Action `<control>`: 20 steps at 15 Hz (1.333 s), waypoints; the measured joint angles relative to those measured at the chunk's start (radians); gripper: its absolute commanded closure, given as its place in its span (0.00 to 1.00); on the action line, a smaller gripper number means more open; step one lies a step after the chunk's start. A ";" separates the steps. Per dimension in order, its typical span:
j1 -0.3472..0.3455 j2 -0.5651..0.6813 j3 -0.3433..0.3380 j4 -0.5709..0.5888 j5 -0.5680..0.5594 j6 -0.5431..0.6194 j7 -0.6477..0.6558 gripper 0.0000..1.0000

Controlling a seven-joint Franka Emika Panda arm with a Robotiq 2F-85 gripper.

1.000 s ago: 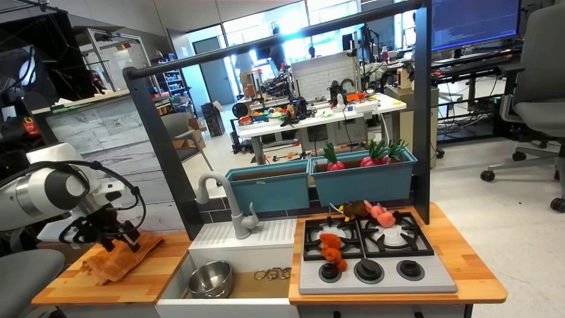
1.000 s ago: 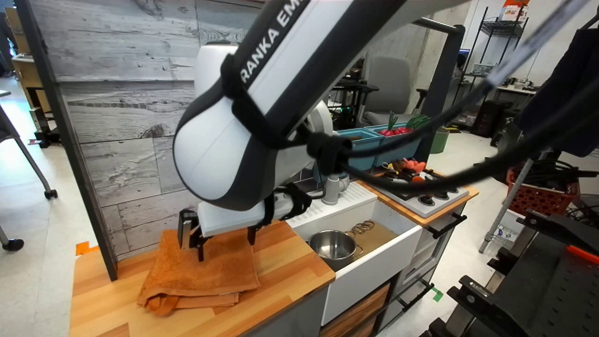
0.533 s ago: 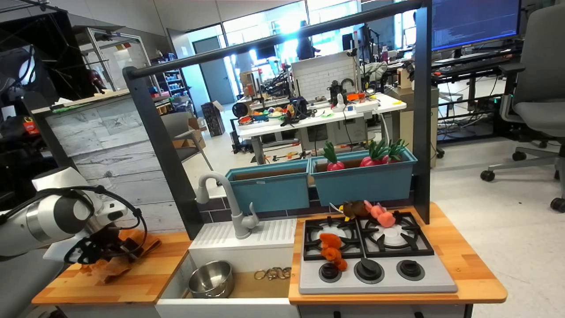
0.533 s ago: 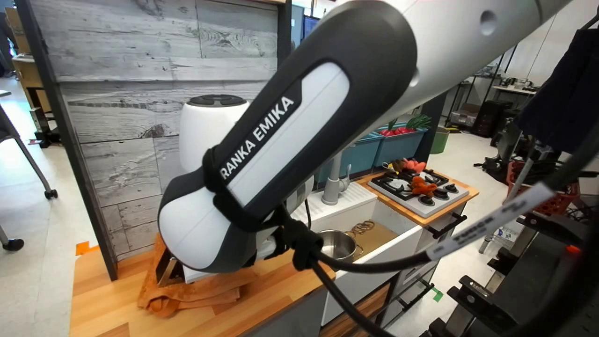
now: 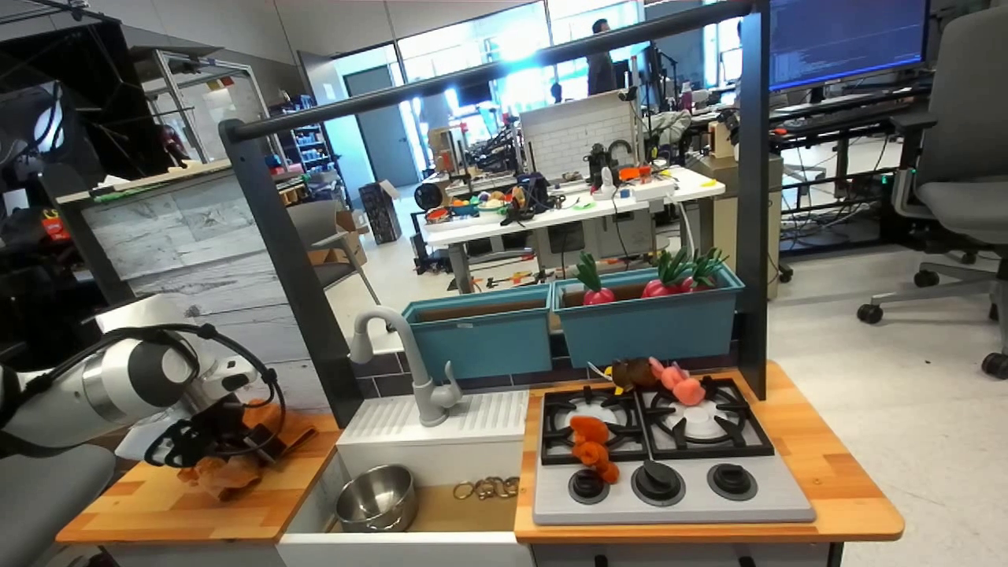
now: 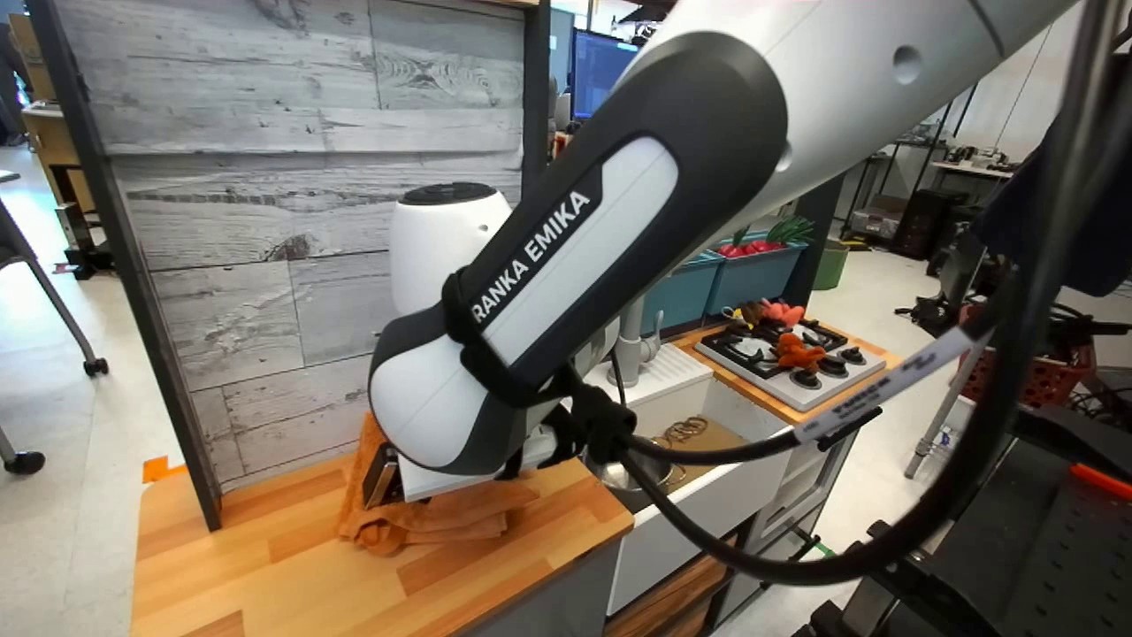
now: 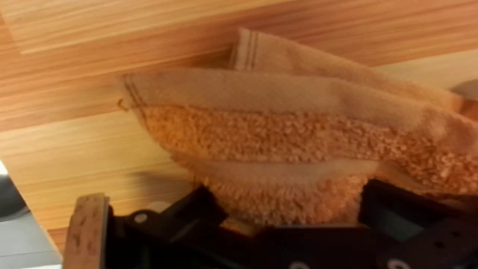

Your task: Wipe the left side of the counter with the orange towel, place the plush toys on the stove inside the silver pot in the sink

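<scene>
My gripper presses down on the orange towel, its fingers wide apart with bunched cloth between and in front of them. On the counter's left side the towel lies crumpled, partly covered by the gripper in both exterior views. The silver pot stands in the white sink, at its left end. On the stove are an orange-red plush toy, a pink one and a brown one. In an exterior view, the arm's cable crosses in front of the pot.
Metal rings lie on the sink floor. A grey faucet rises behind the sink, and teal planters stand behind the counter. A whitewashed wood panel borders the left counter. A black spatula rests across the stove.
The gripper has come down onto the towel, then moved toward the sink. The towel has slid along with it and bunched up. The toys and pot have stayed put.
</scene>
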 measured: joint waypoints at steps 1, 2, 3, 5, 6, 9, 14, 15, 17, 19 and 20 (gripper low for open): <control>0.006 0.000 0.000 0.000 -0.002 0.000 -0.001 0.00; 0.015 0.000 0.003 0.000 -0.005 0.000 -0.007 0.00; 0.030 0.000 0.006 0.000 -0.007 0.000 -0.013 0.00; 0.068 0.000 0.022 -0.001 -0.015 0.002 -0.023 0.00; 0.090 0.000 0.033 0.000 -0.018 0.002 -0.028 0.00; 0.149 0.000 0.057 0.002 -0.018 -0.009 -0.032 0.00; 0.123 -0.018 0.051 0.005 0.002 -0.162 -0.009 0.00; 0.104 -0.025 0.045 -0.003 0.003 -0.184 -0.001 0.00; 0.061 -0.041 0.021 -0.026 0.003 -0.220 0.015 0.00; 0.023 -0.051 -0.007 -0.039 0.003 -0.264 0.036 0.00; 0.008 -0.054 -0.015 -0.039 0.003 -0.297 0.048 0.00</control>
